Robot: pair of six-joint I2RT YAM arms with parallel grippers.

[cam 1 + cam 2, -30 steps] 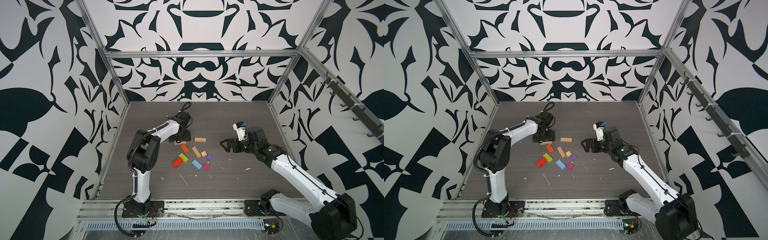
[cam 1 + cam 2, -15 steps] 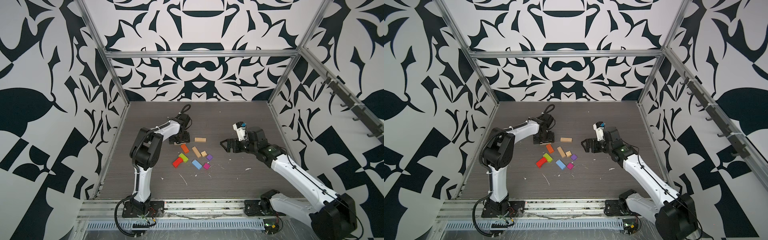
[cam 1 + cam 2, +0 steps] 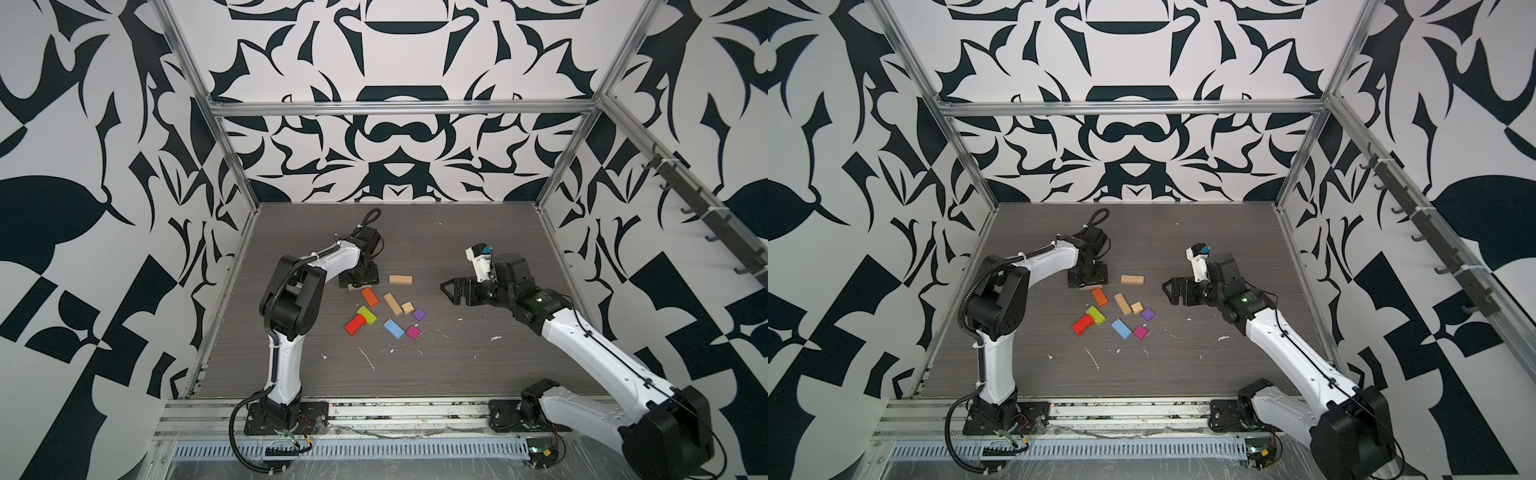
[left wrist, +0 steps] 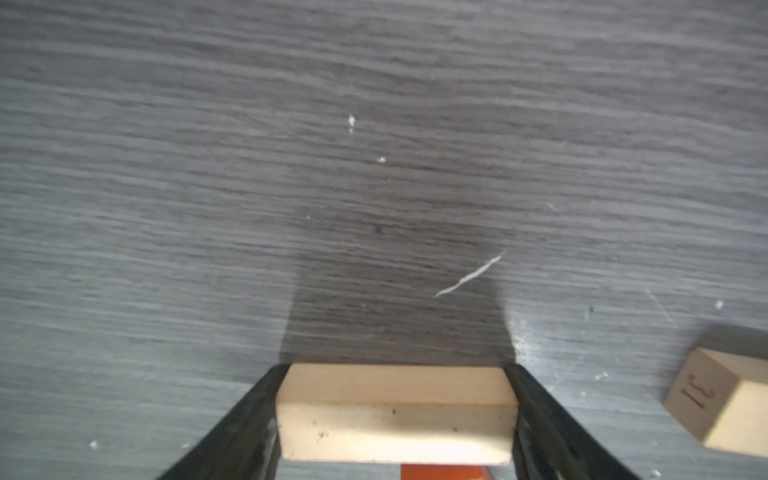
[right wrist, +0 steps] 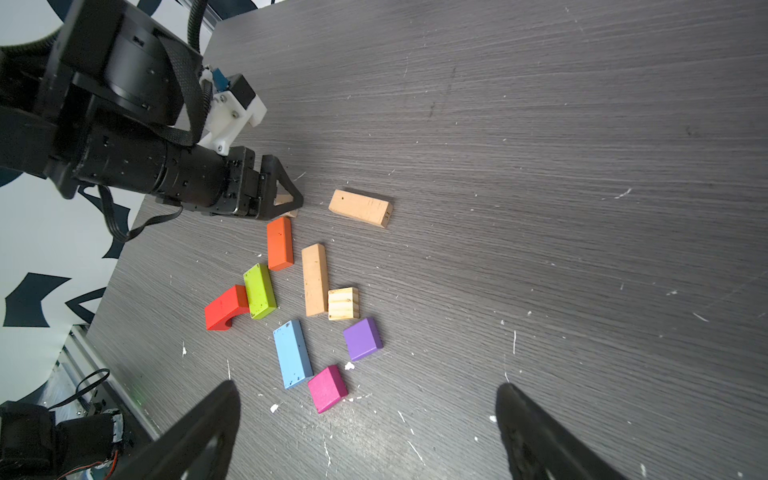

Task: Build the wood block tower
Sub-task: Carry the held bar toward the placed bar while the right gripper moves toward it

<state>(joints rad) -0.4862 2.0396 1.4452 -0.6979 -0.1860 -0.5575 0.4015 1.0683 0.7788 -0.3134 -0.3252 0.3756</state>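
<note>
The wood block tower is out of view; the wood blocks lie loose on the dark table. My left gripper (image 3: 359, 283) points down at the back of the group, shut on the ends of a tan oblong block (image 4: 395, 415) that lies on the table. In front of it lie an orange block (image 3: 369, 297), lime block (image 3: 367, 315), red block (image 3: 354, 324), blue block (image 3: 393, 328), a second tan oblong (image 3: 392, 304), tan cube (image 3: 407, 307), purple cube (image 3: 419, 314) and magenta cube (image 3: 412, 331). My right gripper (image 3: 446, 291) hovers open and empty to their right.
A third tan oblong (image 3: 400, 279) lies apart at the back, right of the left gripper. White flecks and a thin scrap (image 3: 368, 358) litter the table. Patterned walls with metal frame posts (image 3: 557, 183) close three sides.
The left gripper's fingers have narrowed onto the tan oblong, and the left arm's elbow has swung rightward. The right arm has not moved.
</note>
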